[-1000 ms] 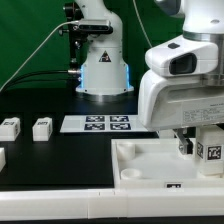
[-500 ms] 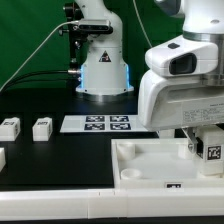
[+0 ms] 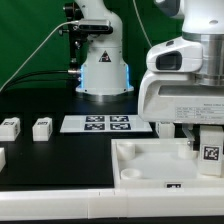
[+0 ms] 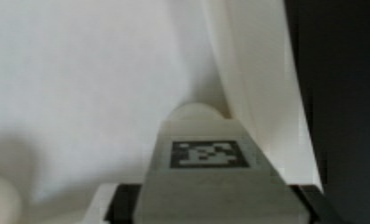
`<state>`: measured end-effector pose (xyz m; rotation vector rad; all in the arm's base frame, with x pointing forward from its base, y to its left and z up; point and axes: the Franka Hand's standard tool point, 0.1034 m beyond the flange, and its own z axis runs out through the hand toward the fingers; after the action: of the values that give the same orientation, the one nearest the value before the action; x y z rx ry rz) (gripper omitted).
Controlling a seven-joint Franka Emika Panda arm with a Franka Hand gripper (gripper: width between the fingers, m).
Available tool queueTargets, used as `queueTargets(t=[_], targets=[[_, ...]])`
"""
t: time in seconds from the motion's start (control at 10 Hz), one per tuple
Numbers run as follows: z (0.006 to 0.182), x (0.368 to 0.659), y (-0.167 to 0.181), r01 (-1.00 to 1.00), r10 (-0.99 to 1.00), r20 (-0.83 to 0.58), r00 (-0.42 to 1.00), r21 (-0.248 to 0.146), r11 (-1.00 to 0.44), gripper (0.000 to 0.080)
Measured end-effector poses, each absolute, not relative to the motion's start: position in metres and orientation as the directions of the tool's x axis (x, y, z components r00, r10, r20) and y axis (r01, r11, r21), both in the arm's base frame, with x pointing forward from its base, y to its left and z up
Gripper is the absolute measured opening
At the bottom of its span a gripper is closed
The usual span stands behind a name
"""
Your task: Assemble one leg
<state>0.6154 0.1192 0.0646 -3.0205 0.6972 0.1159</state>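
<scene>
Gripper [image 3: 206, 146] clamped on the leg [image 3: 211, 153], tag face visible, at 4 o'clock in exterior view, over the white tray piece [image 3: 150, 160]. Two spare legs [image 3: 42, 128] at 9 o'clock, marker board [image 3: 98, 123] near center. Wrist view: leg [image 4: 207, 155] between the fingers.

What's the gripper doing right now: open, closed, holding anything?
Gripper: closed on a leg, held over the tray-like piece at the exterior view's right.
</scene>
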Motion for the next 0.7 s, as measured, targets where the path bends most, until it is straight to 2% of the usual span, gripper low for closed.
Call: queueTargets(t=[0.1,0.4,0.6,0.7], targets=[[0.0646,0.6153,0.1196,-0.531,-0.528,-0.083,0.845,-0.013,-0.847,0.0291],[0.0643,0.6149,0.1212,-0.818,-0.817,-0.079,0.571,0.023,-0.574,0.0291],[0.0642,0.6149,0.1219,-0.931,-0.93,-0.077,0.36,0.038,-0.363,0.0292],[0.0642,0.6149,0.1221,-0.948,-0.947,-0.076,0.311,0.042,-0.315,0.0292]])
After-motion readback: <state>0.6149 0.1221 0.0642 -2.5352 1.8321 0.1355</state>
